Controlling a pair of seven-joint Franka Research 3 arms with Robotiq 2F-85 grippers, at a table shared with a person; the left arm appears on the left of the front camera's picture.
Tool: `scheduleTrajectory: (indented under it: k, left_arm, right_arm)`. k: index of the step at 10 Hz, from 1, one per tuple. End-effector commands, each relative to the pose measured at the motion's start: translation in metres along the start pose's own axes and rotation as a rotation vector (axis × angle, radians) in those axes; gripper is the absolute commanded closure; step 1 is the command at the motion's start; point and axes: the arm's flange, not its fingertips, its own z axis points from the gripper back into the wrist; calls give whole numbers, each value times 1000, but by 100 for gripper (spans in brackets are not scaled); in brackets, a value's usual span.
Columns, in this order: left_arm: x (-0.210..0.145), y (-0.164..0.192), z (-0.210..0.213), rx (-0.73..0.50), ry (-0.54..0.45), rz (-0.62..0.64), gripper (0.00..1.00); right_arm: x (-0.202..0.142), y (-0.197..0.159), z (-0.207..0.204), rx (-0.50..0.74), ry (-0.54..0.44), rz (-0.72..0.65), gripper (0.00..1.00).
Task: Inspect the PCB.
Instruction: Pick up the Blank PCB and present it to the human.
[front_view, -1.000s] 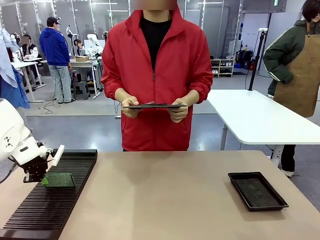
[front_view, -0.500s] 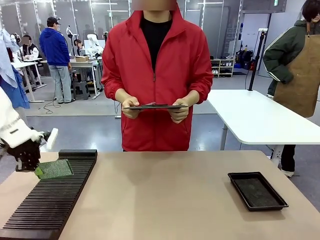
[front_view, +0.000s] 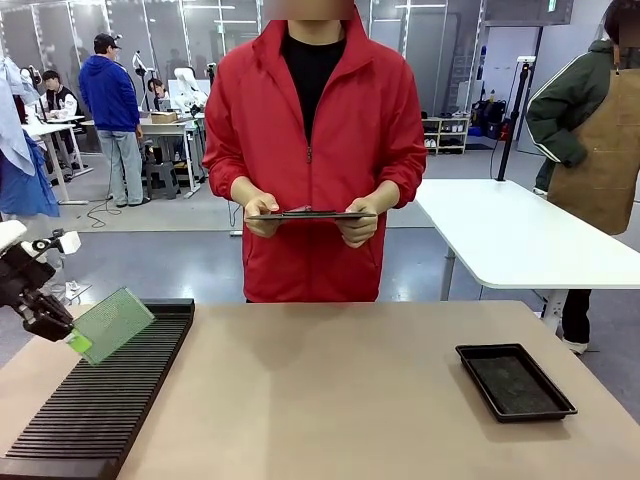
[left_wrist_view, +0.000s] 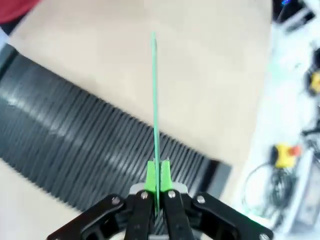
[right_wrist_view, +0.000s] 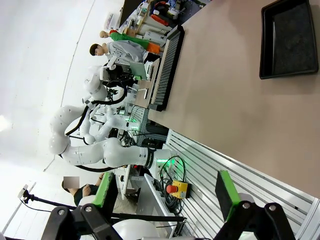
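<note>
**Circuit board** (front_view: 112, 323): hanging in the air over the far end of the ribbed black rack (front_view: 95, 405), clear of its slots. It is tilting up from one low corner, with its pale dotted face showing. I judge it is being held free like this so the face can be looked over.

**Left gripper** (front_view: 76, 341): clamping that low corner between its green pads (left_wrist_view: 150, 175) (the wrist camera is seeing the board edge-on, as a thin green line). Pinching at the edge is leaving the face uncovered.

**Right gripper** (right_wrist_view: 165, 194): standing spread wide, carrying nothing, well apart from rack and board.

**Person**: standing across the table (front_view: 330, 400), both hands holding a dark tablet (front_view: 310, 213) level at the waist, probably for noting the result.

**Shallow black tray** (front_view: 515, 382): lying toward the robot's right, well apart from the rack, possibly awaiting the board.
</note>
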Motion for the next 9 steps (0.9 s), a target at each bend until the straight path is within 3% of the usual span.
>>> scheduleTrajectory:
  k: [1,3,5,9]
  left_arm:
    - [7,14,-16,-53,-155,196,100]
    - [10,19,-27,-80,-186,304,100]
    - [-3,16,-30,-88,-159,249,100]
    - [-1,17,-32,-86,-158,272,97]
  right_arm:
    - [0,2,1,6,-6,7,0]
    - [0,2,1,6,-6,7,0]
    - [0,2,1,6,-6,7,0]
    - [0,2,1,6,-6,7,0]
